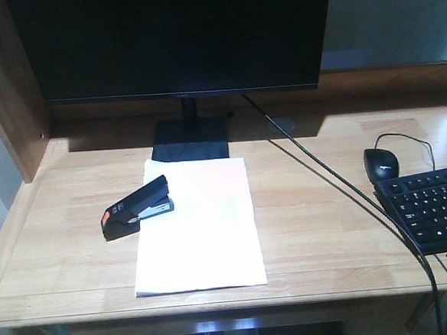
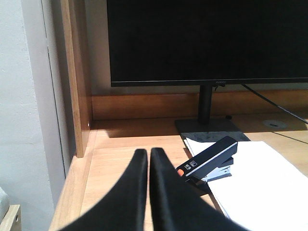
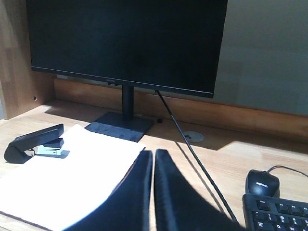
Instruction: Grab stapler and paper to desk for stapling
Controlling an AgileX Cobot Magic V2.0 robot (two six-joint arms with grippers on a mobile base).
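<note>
Both grippers (left (image 2: 148, 156), right (image 3: 153, 156)) closed, empty; stapler (image 1: 136, 207) sits on paper (image 1: 195, 227)

Left hand (image 2: 149, 156) closed and empty, stapler (image 2: 208, 162) resting on paper (image 2: 260, 185) edge, monitor (image 2: 207, 41) behind

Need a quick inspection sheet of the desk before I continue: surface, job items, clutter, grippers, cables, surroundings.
Surface: light-wood desk, sunlit at the right.
Job's things: paper lies flat in front of the monitor stand; stapler sits across its left edge.
Clutter: mouse and keyboard at right.
Grippers: left gripper and right gripper both shut, holding nothing.
Cables: black cable runs diagonally from the monitor; mouse cord beside it.
Surroundings: wooden side panel at left.
</note>
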